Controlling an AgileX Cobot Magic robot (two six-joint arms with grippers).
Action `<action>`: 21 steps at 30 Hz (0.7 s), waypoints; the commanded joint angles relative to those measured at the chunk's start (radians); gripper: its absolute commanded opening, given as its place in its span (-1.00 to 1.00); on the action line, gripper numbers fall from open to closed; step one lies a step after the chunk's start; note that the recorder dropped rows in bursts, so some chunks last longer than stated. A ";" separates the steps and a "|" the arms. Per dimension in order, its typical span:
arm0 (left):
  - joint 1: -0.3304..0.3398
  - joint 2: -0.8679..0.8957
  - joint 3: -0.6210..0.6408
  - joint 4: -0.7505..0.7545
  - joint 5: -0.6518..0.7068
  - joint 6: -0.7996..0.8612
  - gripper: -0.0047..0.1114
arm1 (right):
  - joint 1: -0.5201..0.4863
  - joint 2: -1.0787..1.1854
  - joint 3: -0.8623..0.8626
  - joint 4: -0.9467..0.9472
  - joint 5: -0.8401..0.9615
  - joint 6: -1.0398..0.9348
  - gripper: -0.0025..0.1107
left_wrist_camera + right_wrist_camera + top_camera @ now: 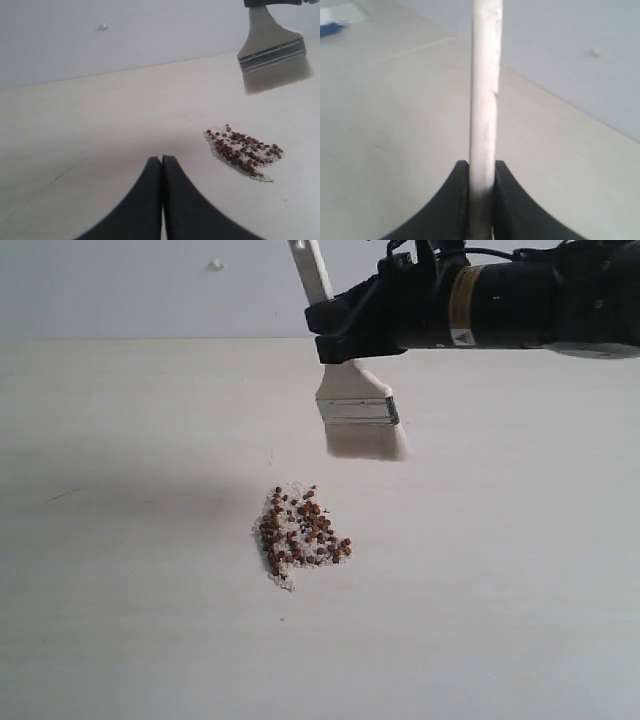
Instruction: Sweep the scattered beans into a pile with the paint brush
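Right gripper point(335, 332) pinching paint brush point(357, 400) handle, bristles off table point(120, 620) — beans point(303, 530) look mostly piled; for touch-up drop low, nudge edges inward gently. Left gripper point(162, 162) jaws pressed together.

Pale table point(120, 620) carrying beans point(303, 528), lying in one compact pile near centre, intermixing with off-white crumbs point(285, 578) fringing pile edges.

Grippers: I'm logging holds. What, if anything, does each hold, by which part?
The right gripper holds the paint brush by its handle; the left gripper is shut, empty.
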State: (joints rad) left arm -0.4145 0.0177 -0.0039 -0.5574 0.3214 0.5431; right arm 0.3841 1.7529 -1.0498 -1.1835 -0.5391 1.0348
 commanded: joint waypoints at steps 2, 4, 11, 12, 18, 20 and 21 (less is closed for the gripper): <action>-0.004 -0.003 0.004 0.003 0.000 0.003 -0.92 | 0.153 0.008 -0.005 0.939 0.305 -0.806 -0.96; -0.004 -0.003 0.004 0.003 0.000 0.003 -0.92 | 0.194 0.008 -0.005 1.608 0.264 -1.440 -0.96; -0.004 -0.003 0.004 0.003 0.000 0.003 -0.92 | 0.392 0.067 -0.003 2.488 -0.206 -2.348 -0.96; -0.004 -0.003 0.004 0.003 0.000 0.003 -0.92 | 0.414 0.092 -0.003 2.486 -0.238 -2.342 -0.96; -0.004 -0.003 0.004 0.003 0.000 0.003 -0.92 | 0.508 0.239 -0.003 2.474 -0.425 -2.111 -0.96; -0.004 -0.003 0.004 0.003 0.000 0.003 -0.92 | 0.525 0.269 -0.003 2.476 -0.433 -2.071 -0.96; -0.004 -0.003 0.004 0.003 0.000 0.003 -0.92 | 0.535 0.278 -0.003 2.481 -0.434 -2.059 -0.96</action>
State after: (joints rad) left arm -0.4145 0.0177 -0.0039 -0.5574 0.3214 0.5431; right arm 0.8969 2.0086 -1.0498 1.2963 -0.9262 -1.0807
